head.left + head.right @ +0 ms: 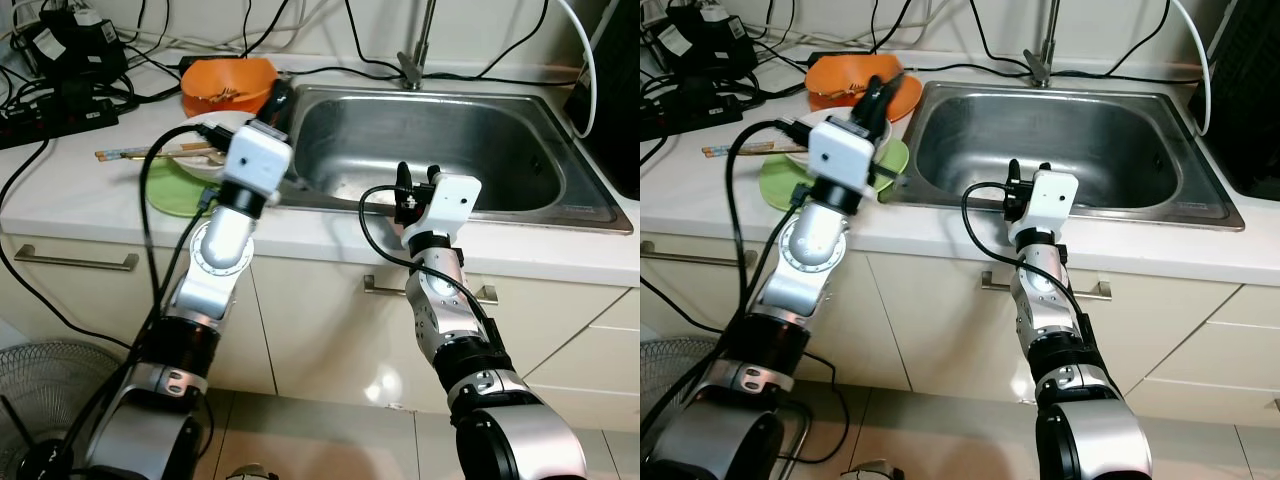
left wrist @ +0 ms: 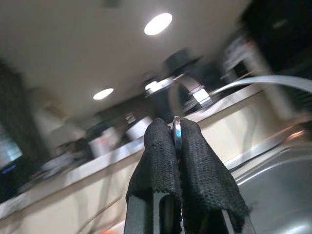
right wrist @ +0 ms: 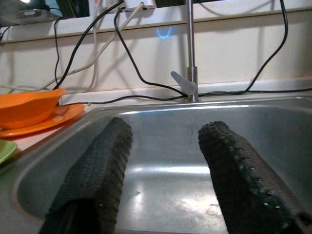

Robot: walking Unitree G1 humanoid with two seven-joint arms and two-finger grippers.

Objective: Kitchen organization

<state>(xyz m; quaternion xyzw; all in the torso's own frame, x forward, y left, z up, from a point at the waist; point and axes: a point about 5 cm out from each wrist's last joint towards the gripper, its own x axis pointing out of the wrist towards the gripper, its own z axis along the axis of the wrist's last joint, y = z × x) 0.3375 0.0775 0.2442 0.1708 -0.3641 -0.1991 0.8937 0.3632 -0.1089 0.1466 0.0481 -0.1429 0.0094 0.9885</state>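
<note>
Left gripper (image 2: pixel 176 141) was raised over the stainless steel sink's (image 1: pixel 540 215) left rim, fingers pinched tight on a thin silver metal piece (image 2: pixel 177 134), visible edge-on from the wrist. Right gripper (image 3: pixel 165 170) hung spread apart at the front rim, basin roomy ahead. Orange bowl (image 1: pixel 228 85) sat beside the sink's left corner.
</note>
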